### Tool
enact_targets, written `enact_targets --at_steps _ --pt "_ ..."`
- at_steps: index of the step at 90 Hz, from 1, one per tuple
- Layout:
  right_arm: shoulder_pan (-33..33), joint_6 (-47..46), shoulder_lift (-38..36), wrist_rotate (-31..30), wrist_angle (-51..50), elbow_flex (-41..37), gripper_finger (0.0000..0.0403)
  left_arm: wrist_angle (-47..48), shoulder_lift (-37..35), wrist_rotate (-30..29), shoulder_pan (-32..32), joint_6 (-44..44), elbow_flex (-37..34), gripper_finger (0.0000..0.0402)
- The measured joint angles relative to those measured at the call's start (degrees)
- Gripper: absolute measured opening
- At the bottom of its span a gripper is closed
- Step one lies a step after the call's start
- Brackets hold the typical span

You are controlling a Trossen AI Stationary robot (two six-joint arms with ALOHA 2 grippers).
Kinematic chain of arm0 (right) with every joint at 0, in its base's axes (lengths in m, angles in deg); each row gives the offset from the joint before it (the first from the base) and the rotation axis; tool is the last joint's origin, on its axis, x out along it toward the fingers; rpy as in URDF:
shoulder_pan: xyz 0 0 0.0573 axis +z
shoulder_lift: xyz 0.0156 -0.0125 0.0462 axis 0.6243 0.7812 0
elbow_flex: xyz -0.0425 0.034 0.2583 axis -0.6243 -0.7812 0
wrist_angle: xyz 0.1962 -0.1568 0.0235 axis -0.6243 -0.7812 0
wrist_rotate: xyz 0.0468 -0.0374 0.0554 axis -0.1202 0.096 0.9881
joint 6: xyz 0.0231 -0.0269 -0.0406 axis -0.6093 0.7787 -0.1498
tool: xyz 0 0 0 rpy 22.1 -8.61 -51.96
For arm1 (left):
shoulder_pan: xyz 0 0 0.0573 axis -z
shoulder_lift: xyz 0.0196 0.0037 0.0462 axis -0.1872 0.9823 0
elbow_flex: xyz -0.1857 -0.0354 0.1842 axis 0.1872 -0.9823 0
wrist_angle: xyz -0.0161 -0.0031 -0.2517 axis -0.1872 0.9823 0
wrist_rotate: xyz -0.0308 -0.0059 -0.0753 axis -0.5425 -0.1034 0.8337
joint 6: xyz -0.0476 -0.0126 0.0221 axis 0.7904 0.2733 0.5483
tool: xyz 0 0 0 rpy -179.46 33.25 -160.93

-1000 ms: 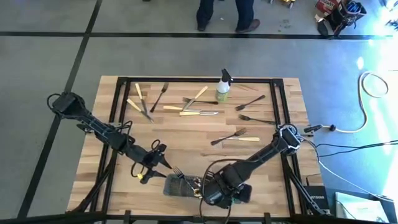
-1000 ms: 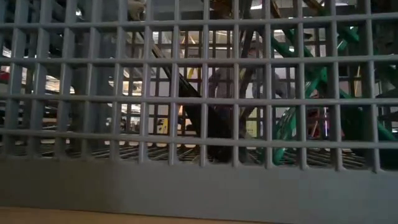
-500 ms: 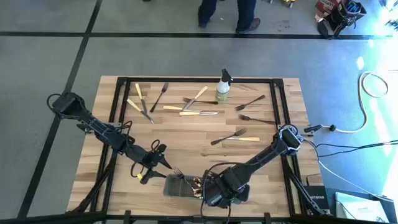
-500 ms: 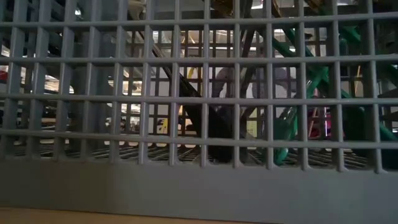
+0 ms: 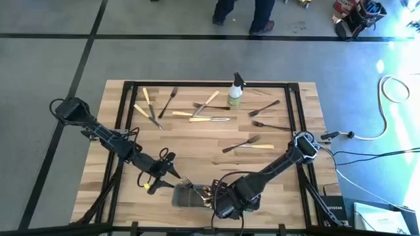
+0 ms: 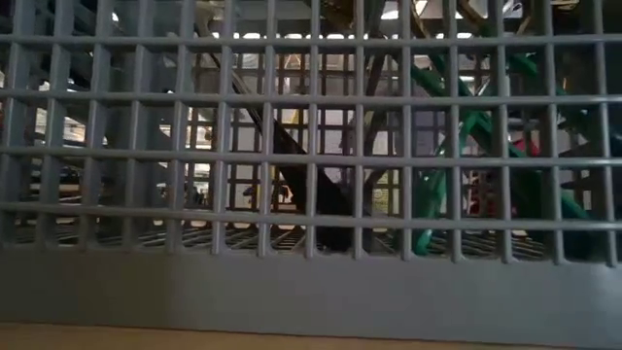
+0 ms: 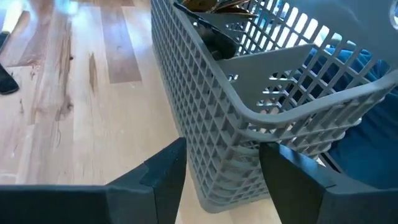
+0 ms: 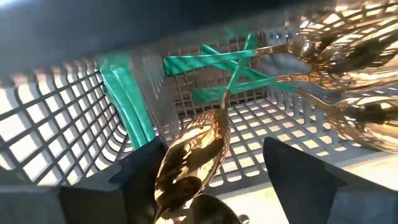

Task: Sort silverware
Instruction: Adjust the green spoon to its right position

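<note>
The grey mesh caddy (image 5: 190,195) stands at the table's near edge, with gold spoons (image 8: 348,74) and green-handled silverware (image 8: 217,62) inside. My right gripper (image 8: 214,180) reaches into it, open, with a gold spoon's bowl (image 8: 189,155) between its fingers. My left gripper (image 7: 221,180) is open, and its fingers straddle the caddy's lower left corner (image 7: 224,174). More silverware (image 5: 210,118) lies flat across the far half of the table. My left gripper has the caddy's lower corner (image 7: 214,186) between its open fingers, coming level from the table's left. The corner fills most of the gap, and I cannot tell whether the fingers touch it. My right gripper has the spoon's bowl close beside one finger (image 8: 140,174); whether they touch cannot be told.
A spray bottle (image 5: 235,92) stands at the far edge among forks (image 5: 264,108) and knives (image 5: 151,110). A fork and a cream-handled piece (image 5: 249,144) lie mid-right. A black frame (image 5: 125,105) runs round the table. A person's legs (image 5: 239,13) show beyond the far edge.
In the low view the caddy's mesh has slid a little sideways across the picture, and the green handles behind it have shifted. My right gripper has eased slightly toward the table's left over the caddy.
</note>
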Motion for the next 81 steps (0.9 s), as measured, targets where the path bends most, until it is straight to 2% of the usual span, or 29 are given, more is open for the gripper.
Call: enact_targets --at_steps 25,41,49,58,81 --pt "0.02 0.99 0.09 -0.52 0.05 4.26 0.0250 -0.71 0.00 0.21 -0.07 -1.07 -0.16 0.0186" --pt "-0.06 -1.90 0.09 -0.48 -1.25 4.24 0.0250 -1.53 0.00 -0.35 0.52 -0.81 0.03 0.0186" --pt "-0.43 -3.85 0.07 -1.76 1.43 3.94 0.0250 -3.42 0.00 -1.81 0.53 -0.38 0.48 0.0186" --pt "-0.73 -5.93 0.05 0.10 2.08 3.79 0.0250 -3.91 0.00 -1.82 0.55 -0.17 0.55 0.0186" --pt "-1.45 -5.65 -0.02 0.86 3.15 3.79 0.0250 -4.98 0.39 -1.14 0.66 -0.56 0.46 0.0186"
